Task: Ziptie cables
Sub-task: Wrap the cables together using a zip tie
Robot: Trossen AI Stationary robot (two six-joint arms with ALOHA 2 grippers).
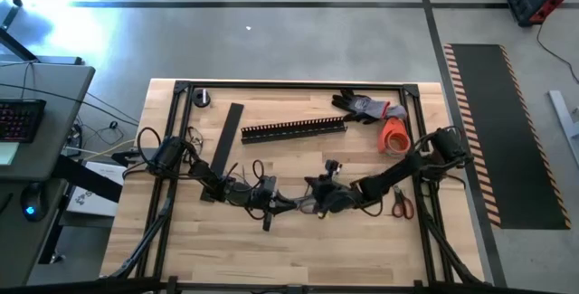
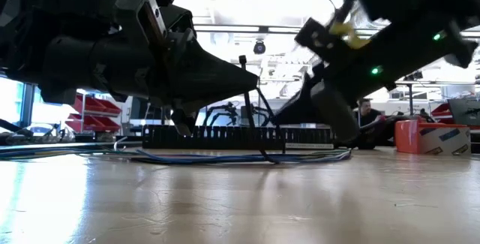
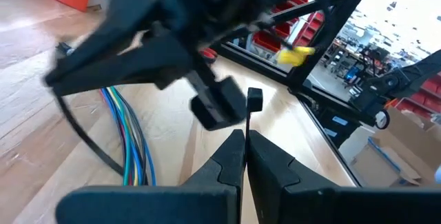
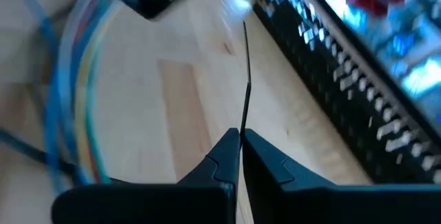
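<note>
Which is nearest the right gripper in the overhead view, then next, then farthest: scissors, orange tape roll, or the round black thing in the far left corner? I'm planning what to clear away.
Measured from the right gripper, at the table's middle:
1. Scissors, on its right, near the table's edge.
2. Orange tape roll, farther back, beside the gloves.
3. Round black thing, at the far left corner.

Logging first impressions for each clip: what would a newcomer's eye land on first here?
Both arms meet low over the table's near middle, the left claw shut and the right claw shut on the ziptie, which sticks straight out from its tips. Beside them the cables curve across the wood as a coloured bundle. Behind lies the black slotted channel, with an orange tape roll at the right.
</note>
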